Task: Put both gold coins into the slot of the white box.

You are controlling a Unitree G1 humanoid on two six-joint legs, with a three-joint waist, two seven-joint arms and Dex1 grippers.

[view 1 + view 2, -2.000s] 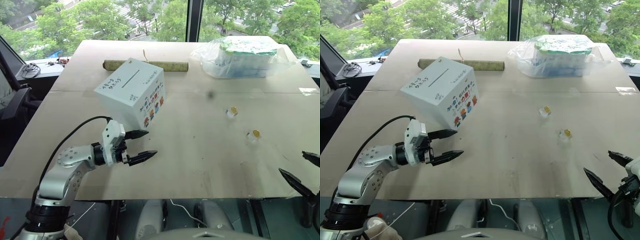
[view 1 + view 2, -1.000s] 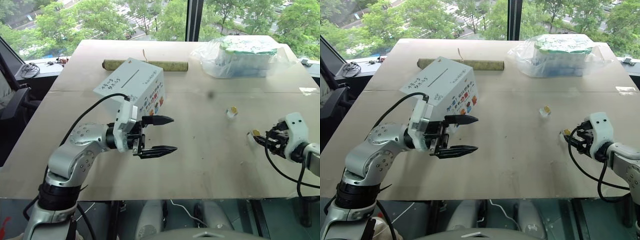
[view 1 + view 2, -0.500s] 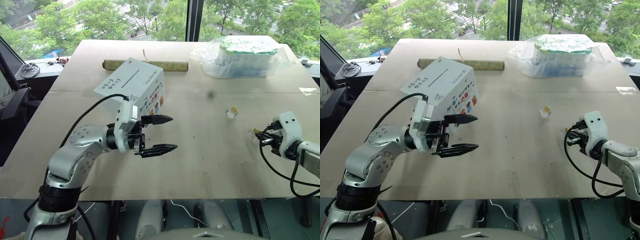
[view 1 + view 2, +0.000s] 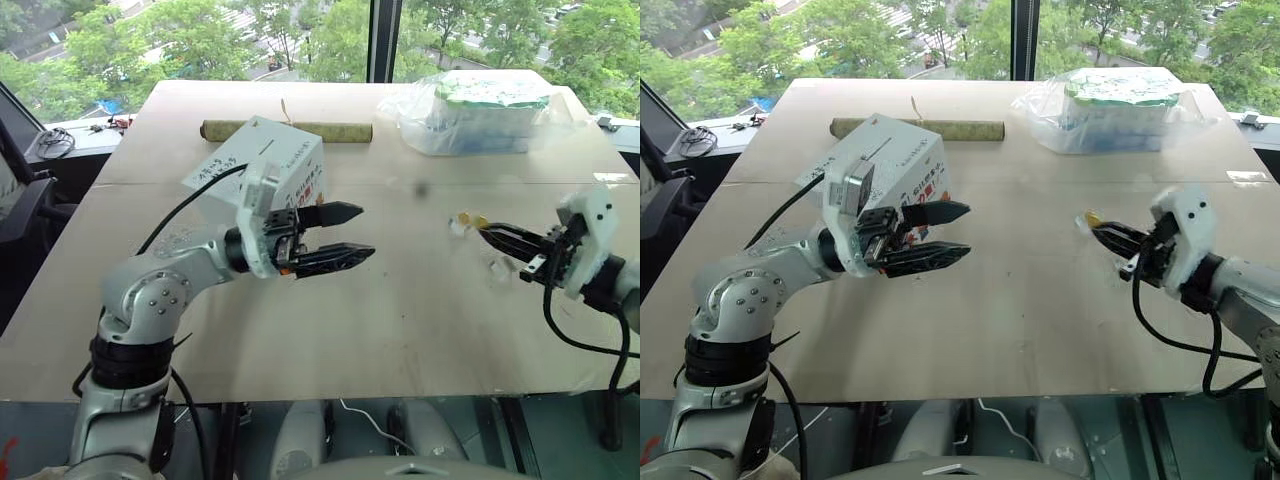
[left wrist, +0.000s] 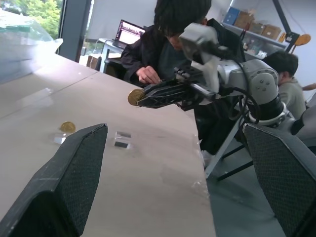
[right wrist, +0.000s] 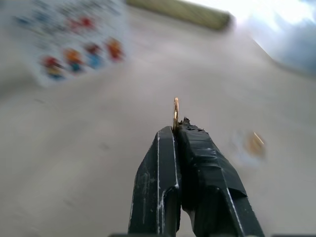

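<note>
The wooden table [image 4: 420, 320] carries all items. The white box [image 4: 902, 165] is placed on the robot's left half of it, tilted, with the slot [image 4: 876, 148] cut in its upper handwritten face and partly hidden by the left arm. A plastic-wrapped green-and-white bundle [image 4: 480, 110] and a long olive roll [image 4: 330, 130] are set at the far edge.

The left gripper [image 4: 345, 235] is held in front of the box, above the table, with its fingers spread wide and nothing between them. The right gripper [image 6: 176, 123] is raised above the table on the robot's right side and is clamped on one gold coin [image 6: 175, 112], which is pinched on edge at the very fingertips. The second gold coin [image 5: 67, 127] is left upright in a small clear holder on the table, near the right gripper.

Risks are judged as follows:
- The held coin is gripped by a narrow margin only; a jolt during transfer is likely to cause it to slip out.
- The slot is thin and the box is tilted; a coin edge not aligned with the slit is likely to strike the face and be dropped.
- The box is unsecured and may be pushed off position by either arm.
</note>
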